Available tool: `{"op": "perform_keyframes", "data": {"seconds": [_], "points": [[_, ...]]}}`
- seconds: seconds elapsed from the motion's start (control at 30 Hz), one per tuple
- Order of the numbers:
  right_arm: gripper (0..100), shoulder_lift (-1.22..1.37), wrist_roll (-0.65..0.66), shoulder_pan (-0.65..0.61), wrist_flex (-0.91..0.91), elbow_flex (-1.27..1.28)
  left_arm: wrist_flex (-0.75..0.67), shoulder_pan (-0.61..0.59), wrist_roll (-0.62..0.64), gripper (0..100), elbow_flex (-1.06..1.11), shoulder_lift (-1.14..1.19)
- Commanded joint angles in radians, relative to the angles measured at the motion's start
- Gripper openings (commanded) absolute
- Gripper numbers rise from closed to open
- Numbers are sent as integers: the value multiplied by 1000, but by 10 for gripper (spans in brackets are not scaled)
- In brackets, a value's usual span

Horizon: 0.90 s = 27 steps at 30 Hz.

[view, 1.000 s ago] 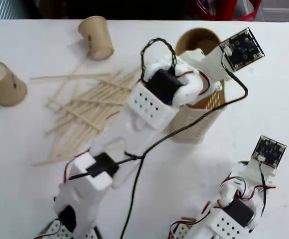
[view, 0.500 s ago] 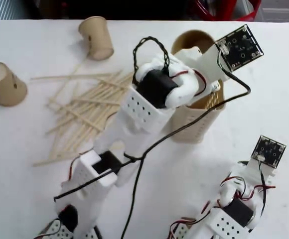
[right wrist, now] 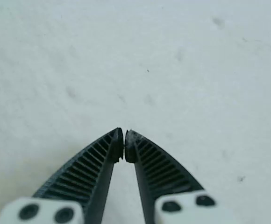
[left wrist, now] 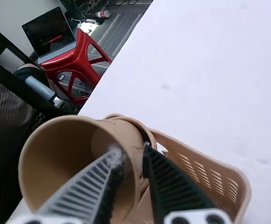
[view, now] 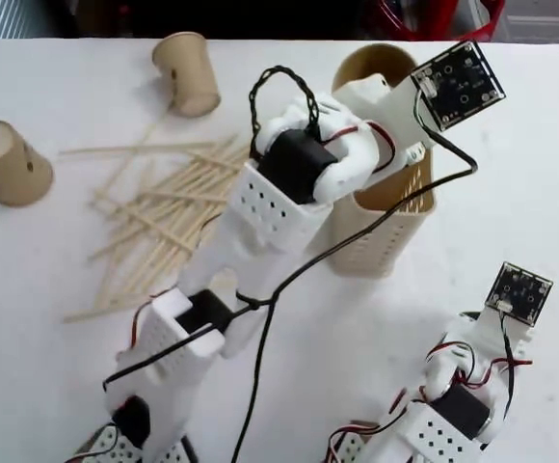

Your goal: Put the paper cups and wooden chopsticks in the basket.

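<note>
Moved: left pincer (left wrist: 128,156) shifts its paper cup (left wrist: 70,163) slightly back toward the table's far edge.
Grip: clamped on the cup's wall.
Meaning: drop looks due.

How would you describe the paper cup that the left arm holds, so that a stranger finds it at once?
Look at the white table and find the tall beige basket beside the pile of chopsticks. The cup sits at the basket's top, its wall pinched between the left arm's jaws. The other two cups lie loose on the table, with nothing holding them.
</note>
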Motion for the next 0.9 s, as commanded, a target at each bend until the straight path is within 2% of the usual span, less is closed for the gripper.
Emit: {"op": "perform_keyframes", "data": {"seconds": [0.0, 0.23, 0.57, 0.87], "points": [[21, 7, 12, 7, -10, 6, -68, 1, -14, 85, -51, -12], [21, 7, 12, 7, -10, 6, -212, -4, -15, 81, -25, -7], [21, 7, 12, 7, -10, 6, -368, 2, -15, 80, 221, -8], [21, 7, 12, 7, -10, 6, -397, 5, -15, 79, 227, -24]]}}
